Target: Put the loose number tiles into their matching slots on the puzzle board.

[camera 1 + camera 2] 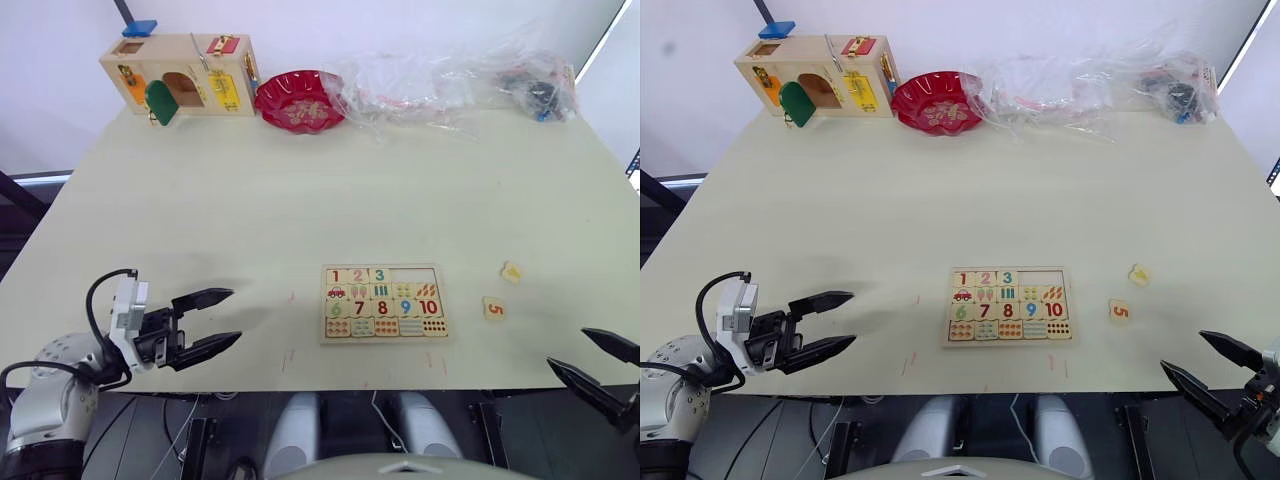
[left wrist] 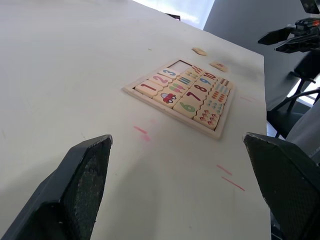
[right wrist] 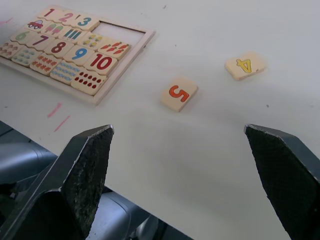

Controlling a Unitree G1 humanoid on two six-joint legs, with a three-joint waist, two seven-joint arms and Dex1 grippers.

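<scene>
Two loose tiles (image 3: 179, 93) beside puzzle board (image 3: 122, 64)

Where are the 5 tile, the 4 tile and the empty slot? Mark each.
5 tile (image 3: 179, 93), right wrist view, on its orange digit.
4 tile (image 3: 244, 65), right wrist view, on its yellow digit.
Empty slot (image 3: 118, 32), right wrist view, on its bare recessed floor.
</scene>
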